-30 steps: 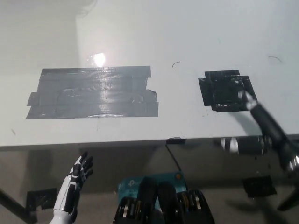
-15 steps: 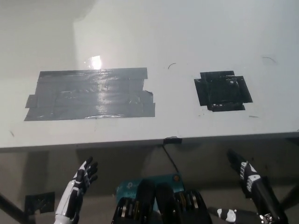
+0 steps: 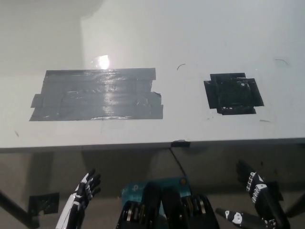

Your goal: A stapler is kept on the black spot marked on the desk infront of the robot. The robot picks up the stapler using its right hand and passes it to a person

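No stapler shows anywhere in the head view. The black tape spot [image 3: 233,93] on the white desk [image 3: 190,43] lies bare at the right. My black right hand [image 3: 255,186] hangs below the desk's front edge at the lower right, open, with nothing in it. My white left hand [image 3: 83,193] rests below the desk edge at the lower left, its fingers spread and holding nothing.
A large grey tape patch [image 3: 97,94] covers the desk's left half. A small black clip [image 3: 180,143] with a cable hangs at the front edge. Black tape squares [image 3: 43,202] mark the floor beneath.
My right arm has pulled back from the black spot and dropped below the desk edge, hand open. The camera has shifted slightly. The left hand sits a little lower.
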